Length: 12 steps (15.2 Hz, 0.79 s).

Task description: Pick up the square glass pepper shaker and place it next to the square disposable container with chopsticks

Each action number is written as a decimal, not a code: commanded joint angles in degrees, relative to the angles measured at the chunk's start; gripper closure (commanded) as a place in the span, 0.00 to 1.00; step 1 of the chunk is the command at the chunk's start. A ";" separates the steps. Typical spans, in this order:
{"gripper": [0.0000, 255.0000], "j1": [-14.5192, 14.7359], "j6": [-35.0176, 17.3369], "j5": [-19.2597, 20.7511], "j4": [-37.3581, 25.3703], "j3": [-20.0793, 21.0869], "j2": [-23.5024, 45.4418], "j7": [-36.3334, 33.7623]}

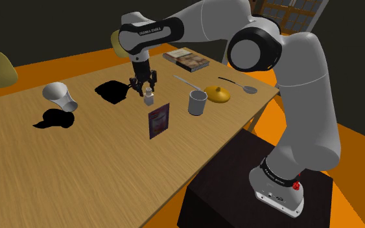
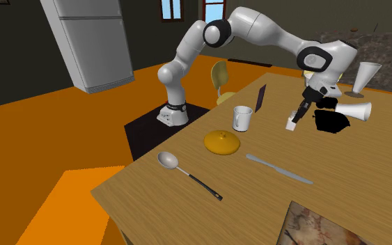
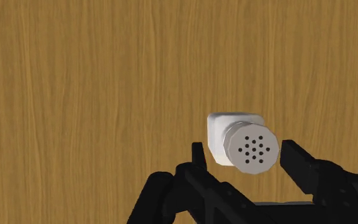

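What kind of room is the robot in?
Probably a kitchen or dining area: a tall grey fridge, a wooden table with a mug, spoon and knife, and a chair beside it.

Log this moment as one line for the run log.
phase: pre-grasp | shaker: white, standing on wooden table, not yet lifted | gripper: open, straddling the shaker's cap | next: likely close

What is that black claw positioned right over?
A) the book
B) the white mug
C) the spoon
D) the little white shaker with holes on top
D: in the wrist view the shaker stands on the table between the fingers of the open gripper, which do not touch it.
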<state>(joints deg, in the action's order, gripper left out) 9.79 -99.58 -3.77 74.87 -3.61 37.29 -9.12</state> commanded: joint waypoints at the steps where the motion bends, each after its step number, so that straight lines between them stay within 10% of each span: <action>1: 0.00 0.00 0.00 0.00 0.00 0.00 0.00 0.00; 12: 0.00 -0.37 8.12 0.04 -9.58 -0.02 1.45 -0.19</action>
<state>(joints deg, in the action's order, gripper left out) 9.43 -91.68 -3.73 65.52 -3.63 38.69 -9.31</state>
